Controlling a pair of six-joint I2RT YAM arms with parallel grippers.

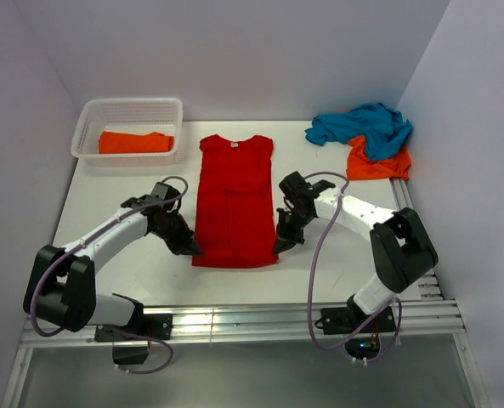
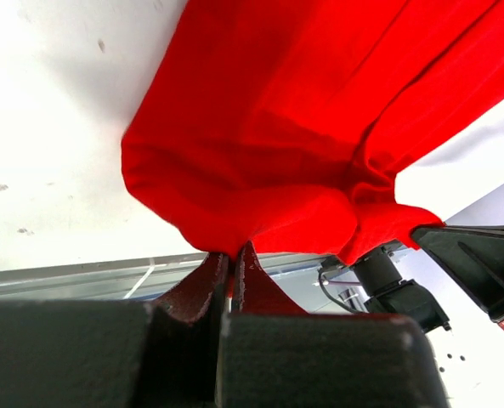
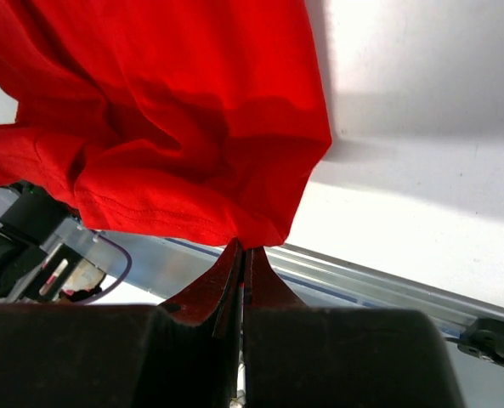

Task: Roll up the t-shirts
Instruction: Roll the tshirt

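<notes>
A white lattice basket (image 1: 133,103) stood well beyond the left gripper (image 1: 192,249), to its left. The white table (image 1: 235,285) lay beneath the left gripper and the right gripper (image 1: 281,246). An aluminium rail (image 1: 260,321) ran along the near table edge.

We see a robotics lab cell: a white table (image 1: 141,276) boxed by plain pale walls (image 1: 235,59) on the left, far and right, with an aluminium rail (image 1: 260,320) along the near edge where both arm bases (image 1: 141,325) are bolted, cables (image 1: 311,280) looping.
</notes>
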